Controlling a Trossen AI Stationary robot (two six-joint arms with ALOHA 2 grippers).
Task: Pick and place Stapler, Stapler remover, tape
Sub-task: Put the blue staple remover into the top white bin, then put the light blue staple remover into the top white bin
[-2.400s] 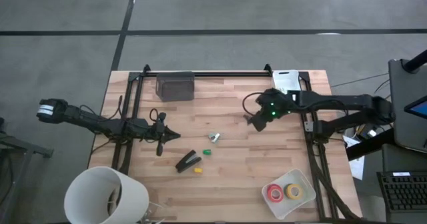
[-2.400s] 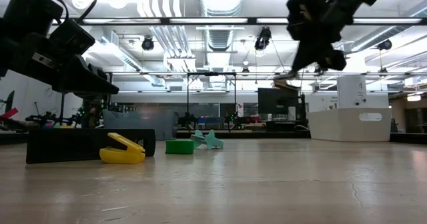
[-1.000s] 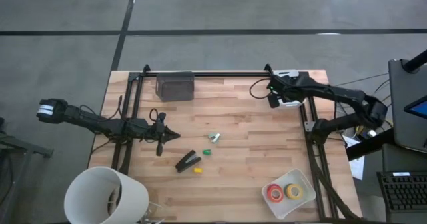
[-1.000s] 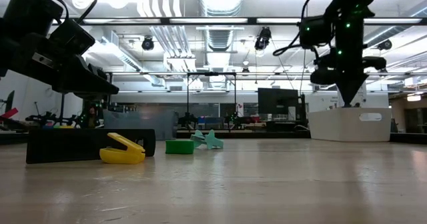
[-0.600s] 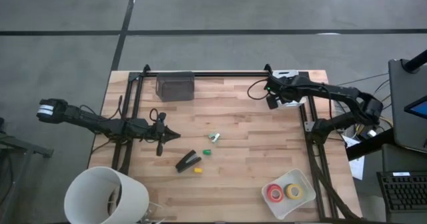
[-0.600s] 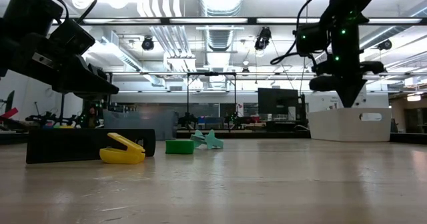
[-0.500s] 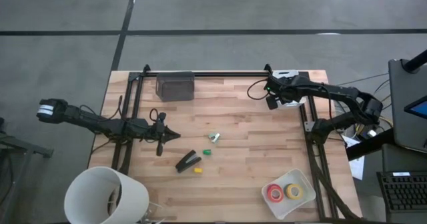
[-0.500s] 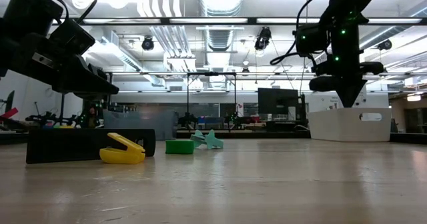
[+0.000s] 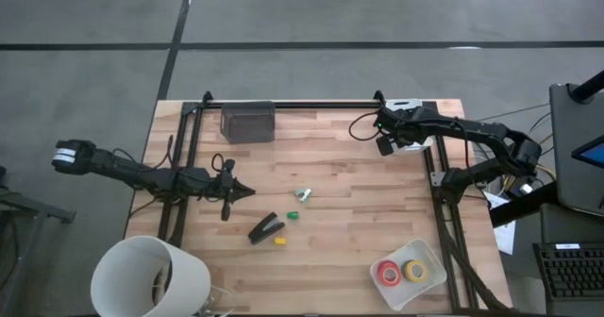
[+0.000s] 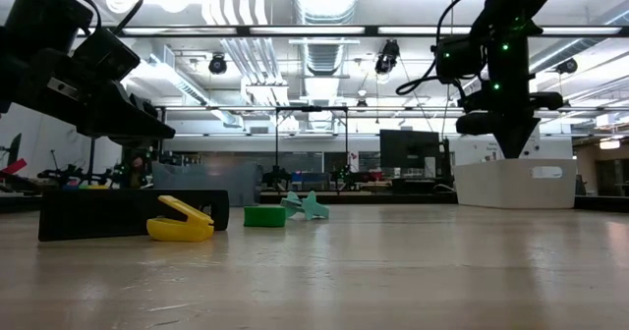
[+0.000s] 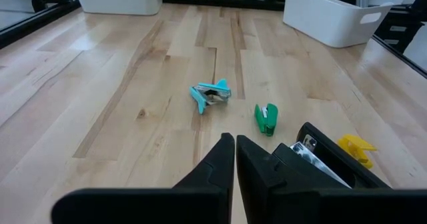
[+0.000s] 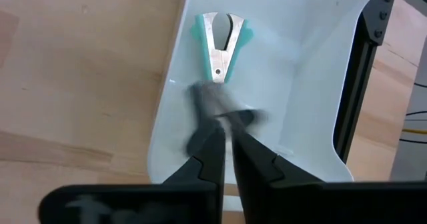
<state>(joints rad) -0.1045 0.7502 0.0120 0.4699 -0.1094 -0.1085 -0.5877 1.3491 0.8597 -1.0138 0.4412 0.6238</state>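
A teal stapler remover [image 12: 223, 41] lies on the floor of the white bin [image 12: 313, 91], just ahead of the right pincer [image 12: 224, 149] and apart from its tips; a dark blurred thing sits between them that I cannot make out. The right pincer's fingers stand nearly together with a thin gap, holding nothing visible, and the pincer hangs over the bin at the far right corner of the counter [image 9: 330, 260]. That piece reads as delivered.

Well away from that pincer, the red tape [image 9: 389, 274] and the yellow tape [image 9: 413, 272] lie side by side in a white tray [image 9: 429, 257] near the counter's front right; those look placed too.

Left to do, by my judgement: the stapler [image 9: 266, 228] lies on bare wood just ahead of the left pincer [image 11: 235, 144], which is clenched and empty, hovering low at the counter's left. Near the stapler sit a yellow remover [image 11: 356, 146], a green remover [image 11: 267, 117] and a second teal remover [image 11: 211, 94], all loose on the counter. So the staple-pulling bits are only partly cleared and the stapler is untouched; roughly half the job remains
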